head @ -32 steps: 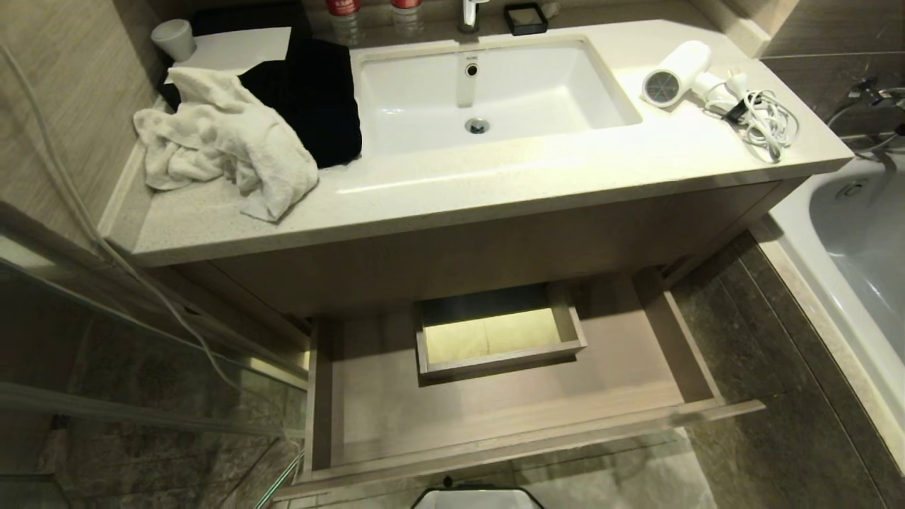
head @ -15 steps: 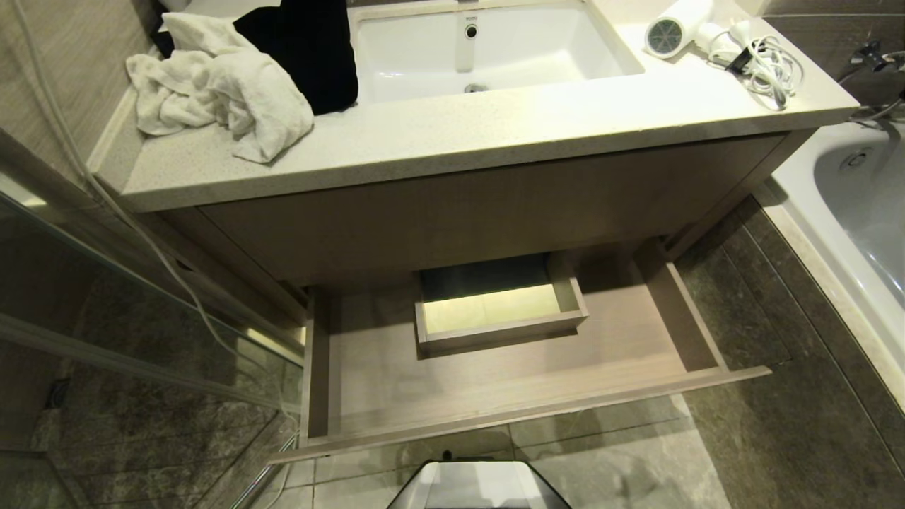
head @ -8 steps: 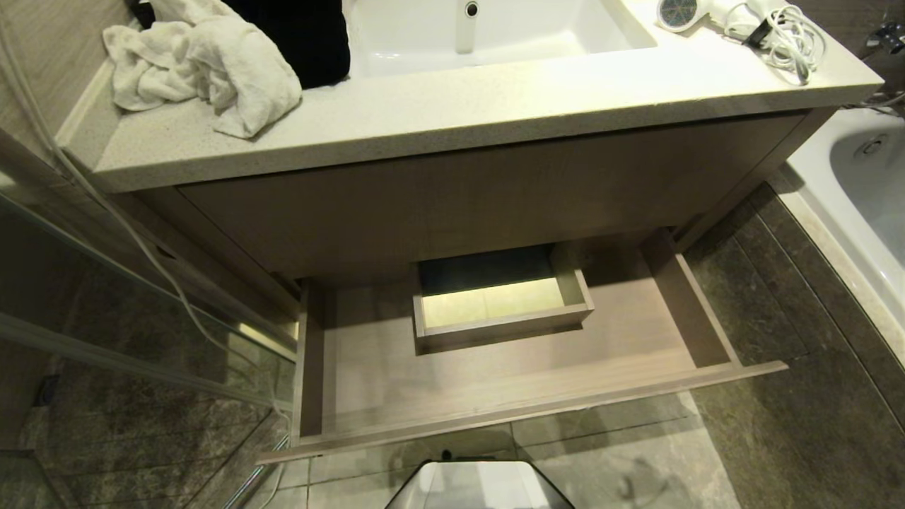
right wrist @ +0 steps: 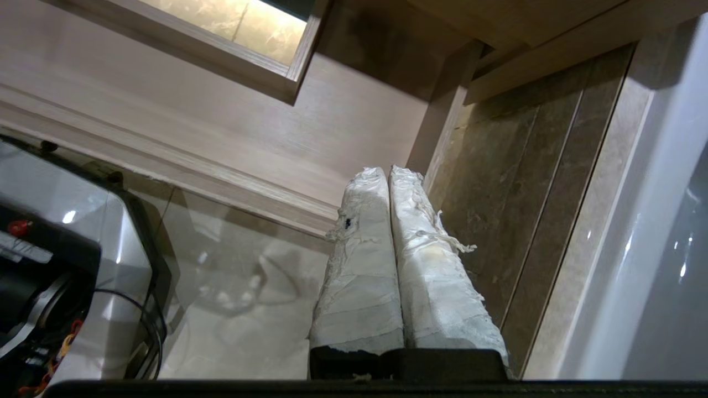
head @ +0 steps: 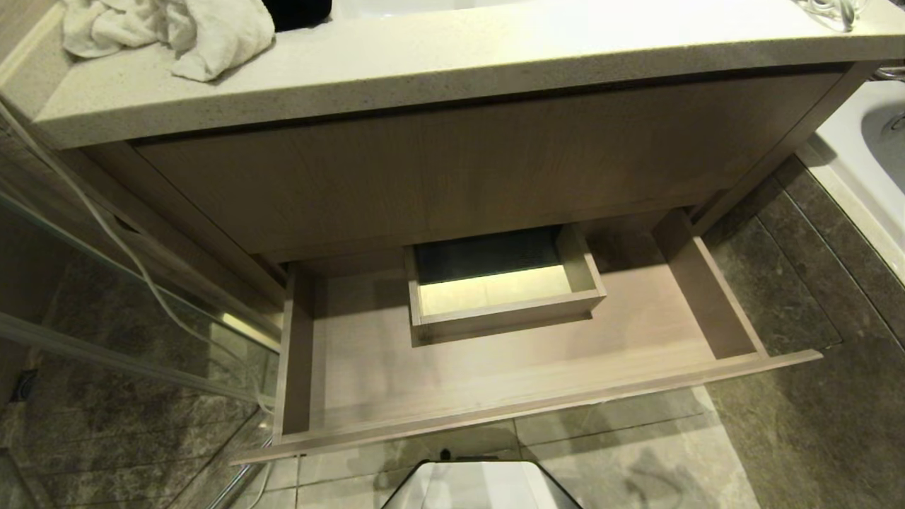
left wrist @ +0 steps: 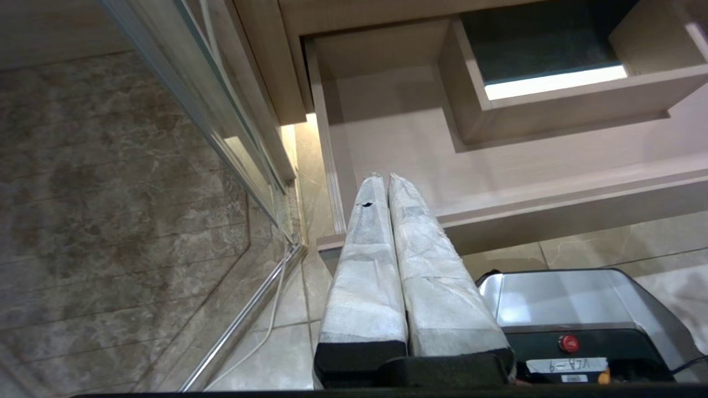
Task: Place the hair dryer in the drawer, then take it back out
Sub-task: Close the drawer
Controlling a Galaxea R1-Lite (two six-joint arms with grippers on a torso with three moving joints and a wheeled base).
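Note:
The drawer (head: 495, 378) stands pulled out under the vanity, with nothing on its wood-grain floor and a boxed cut-out (head: 503, 291) at its back middle. The hair dryer's body is out of view; only a bit of its white cord (head: 828, 10) shows at the countertop's far right edge. Neither arm appears in the head view. My left gripper (left wrist: 381, 178) is shut and empty, hanging above the front left corner of the drawer (left wrist: 498, 166). My right gripper (right wrist: 387, 170) is shut and empty, near the front right corner of the drawer (right wrist: 265, 127).
A white towel (head: 177, 28) lies on the countertop (head: 459, 53) at the left. A taller wood-grain panel (head: 459, 170) sits above the drawer. A glass shower panel (head: 106, 311) stands left, a bathtub (head: 859, 141) right. My own base (head: 481, 488) is just before the drawer front.
The head camera has sunk and come closer, so the whole scene has slid up the picture. The hair dryer's body and all but a thin strip of the sink have left the top edge. Nothing itself has moved.

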